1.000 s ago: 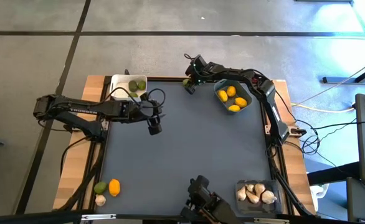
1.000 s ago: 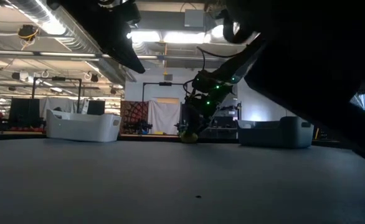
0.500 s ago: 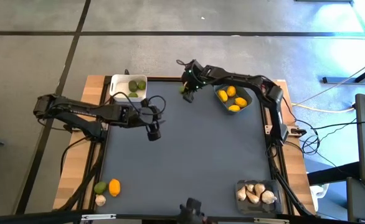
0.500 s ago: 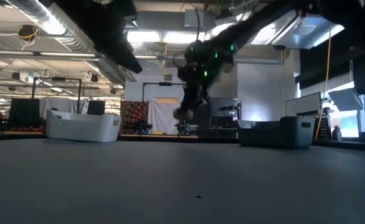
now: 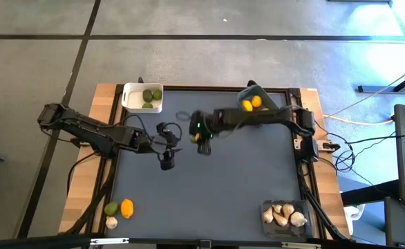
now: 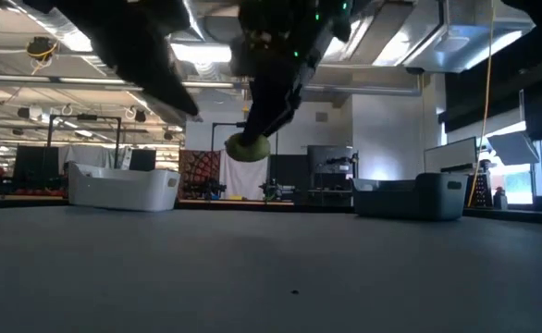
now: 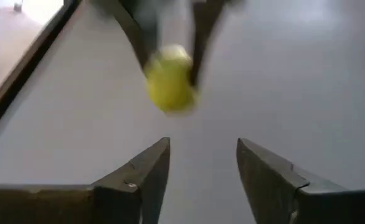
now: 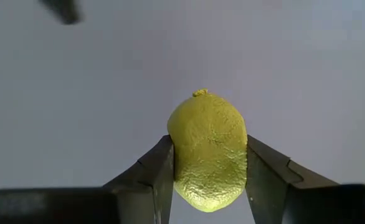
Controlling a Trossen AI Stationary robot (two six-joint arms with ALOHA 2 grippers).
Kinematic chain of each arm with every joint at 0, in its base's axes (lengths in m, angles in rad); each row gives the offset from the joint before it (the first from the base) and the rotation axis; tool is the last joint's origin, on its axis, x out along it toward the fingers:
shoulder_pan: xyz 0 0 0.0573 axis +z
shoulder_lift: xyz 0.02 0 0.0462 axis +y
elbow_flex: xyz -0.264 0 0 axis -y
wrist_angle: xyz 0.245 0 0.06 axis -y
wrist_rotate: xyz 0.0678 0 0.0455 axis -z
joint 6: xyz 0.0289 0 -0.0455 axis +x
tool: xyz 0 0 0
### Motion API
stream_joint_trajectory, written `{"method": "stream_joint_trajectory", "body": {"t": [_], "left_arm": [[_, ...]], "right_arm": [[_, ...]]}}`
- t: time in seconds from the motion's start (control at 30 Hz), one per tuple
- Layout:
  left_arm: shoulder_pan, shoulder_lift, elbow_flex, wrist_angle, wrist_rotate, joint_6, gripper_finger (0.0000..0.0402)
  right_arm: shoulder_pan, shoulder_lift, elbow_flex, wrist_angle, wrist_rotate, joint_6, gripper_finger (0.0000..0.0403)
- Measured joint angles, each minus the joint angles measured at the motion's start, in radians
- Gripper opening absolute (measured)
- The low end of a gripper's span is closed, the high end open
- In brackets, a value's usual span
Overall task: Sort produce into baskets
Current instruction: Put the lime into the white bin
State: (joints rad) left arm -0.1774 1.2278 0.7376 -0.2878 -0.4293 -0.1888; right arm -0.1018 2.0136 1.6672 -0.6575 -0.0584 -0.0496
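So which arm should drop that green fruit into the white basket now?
The right arm: the right gripper already clamps the green fruit above mid-table. The left gripper is open and empty, though nearer the white basket.

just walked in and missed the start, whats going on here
The right gripper holds a yellow-green fruit above the middle of the table. The left gripper hangs open close beside it, holding nothing. The white basket holds three green fruits; three pieces wait at the table's near left corner.
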Motion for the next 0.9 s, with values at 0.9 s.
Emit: {"method": "stream_joint_trajectory", "body": {"t": [0.9], "left_arm": [[0.003,0.062,0.0,0.185,0.065,-0.073,0.0304]], "right_arm": [[0.306,0.001,0.0,0.033,0.553,-0.005,0.015]]}}
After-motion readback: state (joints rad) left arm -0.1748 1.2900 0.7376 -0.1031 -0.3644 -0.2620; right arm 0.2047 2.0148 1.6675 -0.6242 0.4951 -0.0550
